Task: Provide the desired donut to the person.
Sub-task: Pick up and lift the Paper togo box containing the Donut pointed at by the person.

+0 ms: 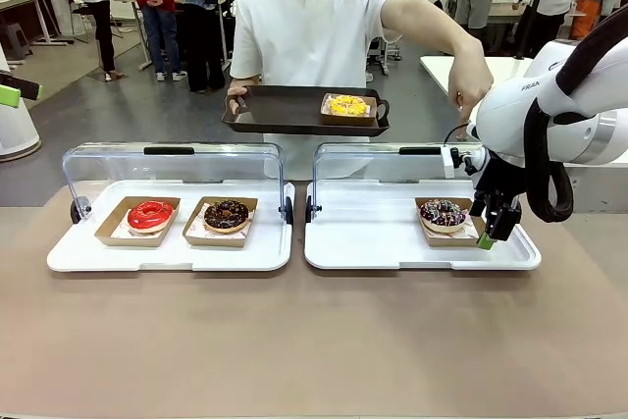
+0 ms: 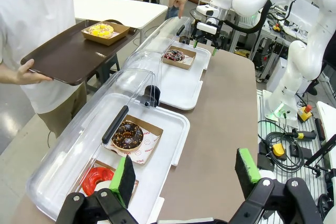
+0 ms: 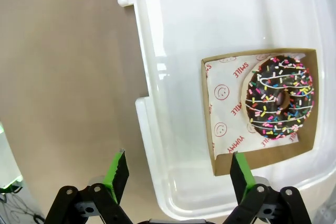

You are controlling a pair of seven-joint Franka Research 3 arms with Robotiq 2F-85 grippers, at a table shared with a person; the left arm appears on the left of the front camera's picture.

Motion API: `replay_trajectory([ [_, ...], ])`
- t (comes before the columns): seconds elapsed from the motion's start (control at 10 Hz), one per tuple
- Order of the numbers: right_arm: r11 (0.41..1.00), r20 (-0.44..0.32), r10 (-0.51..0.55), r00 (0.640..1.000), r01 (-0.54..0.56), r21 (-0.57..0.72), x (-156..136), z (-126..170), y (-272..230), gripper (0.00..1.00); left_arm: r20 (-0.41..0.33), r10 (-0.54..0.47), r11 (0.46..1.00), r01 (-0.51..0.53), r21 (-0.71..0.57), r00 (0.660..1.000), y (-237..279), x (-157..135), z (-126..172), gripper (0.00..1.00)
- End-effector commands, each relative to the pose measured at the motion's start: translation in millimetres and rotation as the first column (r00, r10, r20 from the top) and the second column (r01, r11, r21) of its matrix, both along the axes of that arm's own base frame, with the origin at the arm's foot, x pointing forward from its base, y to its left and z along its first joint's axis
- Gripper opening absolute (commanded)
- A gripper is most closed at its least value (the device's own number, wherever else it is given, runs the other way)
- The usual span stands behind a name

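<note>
The person's hand (image 1: 473, 80) points down at the sprinkled donut (image 1: 443, 212), so that looks like the pick. It sits in its cardboard tray (image 1: 429, 235) inside the white serving tray (image 1: 373, 242), on the right half of the table toward the far edge. It's light, soft and sticky-topped, and a squeeze would wreck the icing, so the carton's stiff rim is the better hold. The right pincer (image 1: 494, 232) hangs over the carton's right end, spread wide and empty, one finger above the rim; I can't tell if it touches. The left pincer (image 2: 185, 158) is spread too, holding nothing, over the table's left side.
</note>
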State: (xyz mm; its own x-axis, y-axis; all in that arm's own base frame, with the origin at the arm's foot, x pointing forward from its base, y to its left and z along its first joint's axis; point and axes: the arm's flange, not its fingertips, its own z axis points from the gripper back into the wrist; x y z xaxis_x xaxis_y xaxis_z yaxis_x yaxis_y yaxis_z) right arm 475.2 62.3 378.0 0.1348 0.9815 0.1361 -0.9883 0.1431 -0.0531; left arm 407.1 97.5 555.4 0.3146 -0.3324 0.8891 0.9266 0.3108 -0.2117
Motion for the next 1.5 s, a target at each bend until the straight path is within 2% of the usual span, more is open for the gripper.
replay_trajectory([
  [0.0, 1.000, 0.017, 0.002, 1.000, -0.001, -0.025, 0.9, -5.5, -2.2, 1.00, -0.001, 0.001, 1.000, -0.001, -0.010, 1.000, -0.3, -1.1, 1.8, 1.00],
  [0.8, 0.999, 0.064, -0.011, 0.998, 0.014, -0.042, 18.9, -44.7, -10.1, 1.00, -0.001, 0.001, 1.000, -0.001, -0.010, 1.000, -0.3, -1.1, 1.8, 1.00],
  [1.2, 0.998, 0.060, -0.027, 0.998, 0.030, -0.049, 30.8, -60.9, -14.3, 1.00, -0.001, 0.001, 1.000, -0.001, -0.010, 1.000, -0.3, -1.1, 1.8, 1.00],
  [1.3, 0.999, 0.065, -0.017, 0.998, 0.021, -0.049, 31.2, -62.4, -15.3, 0.93, -0.001, 0.001, 1.000, -0.001, -0.010, 1.000, -0.3, -1.1, 1.8, 1.00],
  [1.4, 0.999, 0.069, -0.015, 0.998, 0.018, -0.048, 30.6, -62.0, -15.0, 0.41, -0.001, 0.001, 1.000, -0.001, -0.010, 1.000, -0.3, -1.1, 1.8, 1.00],
])
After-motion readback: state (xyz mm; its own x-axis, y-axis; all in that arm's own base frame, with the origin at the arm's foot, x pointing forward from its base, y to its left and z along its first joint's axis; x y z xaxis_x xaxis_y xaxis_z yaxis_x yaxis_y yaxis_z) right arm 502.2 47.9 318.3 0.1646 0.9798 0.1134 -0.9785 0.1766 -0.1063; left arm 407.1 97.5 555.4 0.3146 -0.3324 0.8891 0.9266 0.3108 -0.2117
